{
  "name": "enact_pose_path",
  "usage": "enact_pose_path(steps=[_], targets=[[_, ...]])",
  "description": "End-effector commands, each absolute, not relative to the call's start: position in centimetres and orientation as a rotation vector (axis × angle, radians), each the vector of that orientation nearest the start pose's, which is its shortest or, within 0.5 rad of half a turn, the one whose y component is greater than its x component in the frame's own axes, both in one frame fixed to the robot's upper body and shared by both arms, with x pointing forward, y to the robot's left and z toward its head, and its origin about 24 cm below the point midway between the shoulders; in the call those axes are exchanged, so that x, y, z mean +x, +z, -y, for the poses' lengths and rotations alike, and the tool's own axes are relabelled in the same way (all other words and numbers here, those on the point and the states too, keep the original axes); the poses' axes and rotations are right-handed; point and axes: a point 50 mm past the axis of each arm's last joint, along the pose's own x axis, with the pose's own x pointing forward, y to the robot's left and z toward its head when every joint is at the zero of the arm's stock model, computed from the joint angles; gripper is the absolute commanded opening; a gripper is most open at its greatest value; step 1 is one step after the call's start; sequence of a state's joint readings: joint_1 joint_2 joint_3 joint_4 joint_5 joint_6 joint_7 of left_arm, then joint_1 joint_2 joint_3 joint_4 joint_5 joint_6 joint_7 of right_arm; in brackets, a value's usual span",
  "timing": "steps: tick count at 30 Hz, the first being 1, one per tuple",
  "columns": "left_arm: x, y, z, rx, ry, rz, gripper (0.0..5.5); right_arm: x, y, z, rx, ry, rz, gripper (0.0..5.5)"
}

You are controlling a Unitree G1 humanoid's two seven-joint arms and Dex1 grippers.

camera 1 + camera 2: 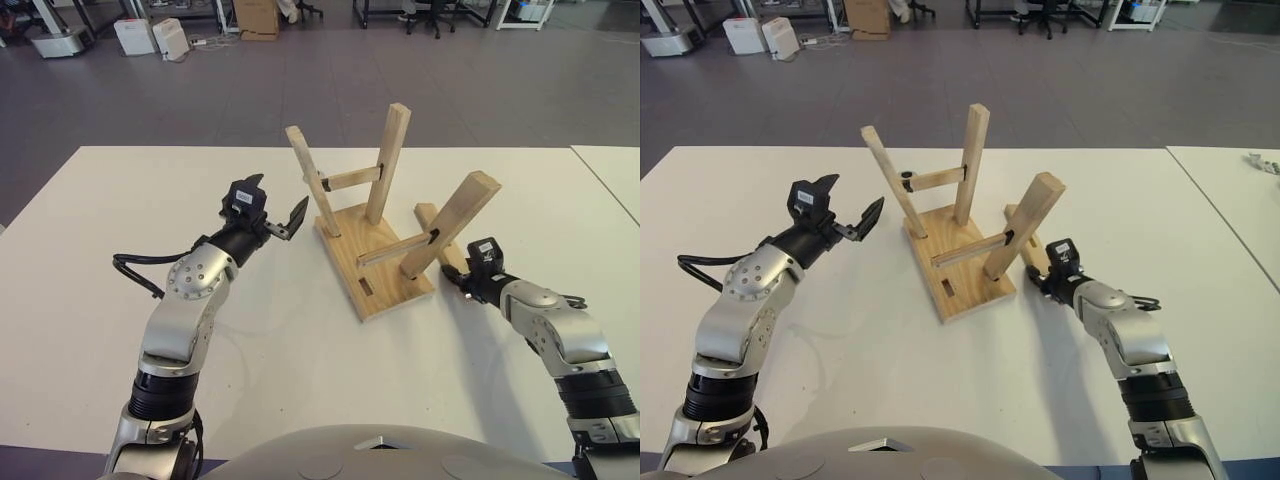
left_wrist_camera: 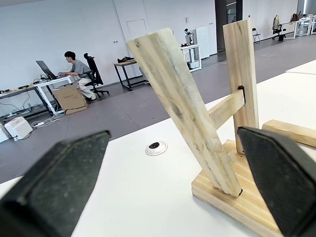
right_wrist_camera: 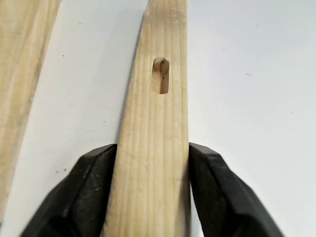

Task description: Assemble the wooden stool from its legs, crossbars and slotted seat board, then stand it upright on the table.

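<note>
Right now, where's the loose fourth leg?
The loose leg lies flat on the table on the robot's right, beside the seat board and behind the leaning leg, with the right gripper shut on it.

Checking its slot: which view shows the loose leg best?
Right wrist view: the loose leg, slot visible, is gripped by the right claw. Eye views show it partly hidden behind the stool; left wrist view catches one end.
</note>
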State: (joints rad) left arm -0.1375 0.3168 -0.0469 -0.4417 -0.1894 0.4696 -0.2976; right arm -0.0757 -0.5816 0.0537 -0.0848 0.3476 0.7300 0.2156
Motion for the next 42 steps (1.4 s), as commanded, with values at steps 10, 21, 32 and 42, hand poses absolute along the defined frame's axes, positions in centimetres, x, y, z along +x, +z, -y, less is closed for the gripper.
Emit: enact_pose_path(steps=[10,21,32,42], targets=[[28.7,30.3,-11.6,-0.803,-0.817,0.430,5.40,29.7,29.7,22.3,-0.318,0.541,0.507,2.12],[27.2,34.0,-10.8,-0.827,-1.014,0.508,4.33,28.0,29.1,14.2,-0.466,0.938,0.539,2.11],[28.3,31.9,-11.5,-0.800,-0.916,0.474,2.58,27.3,29.7,13.3,-0.428,0.964,0.595,2.11],[27.8,32.4,-11.8,-0.800,-0.914,0.512,1.11,27.0,29.8,12.7,-0.455,0.966,0.609,2.09]])
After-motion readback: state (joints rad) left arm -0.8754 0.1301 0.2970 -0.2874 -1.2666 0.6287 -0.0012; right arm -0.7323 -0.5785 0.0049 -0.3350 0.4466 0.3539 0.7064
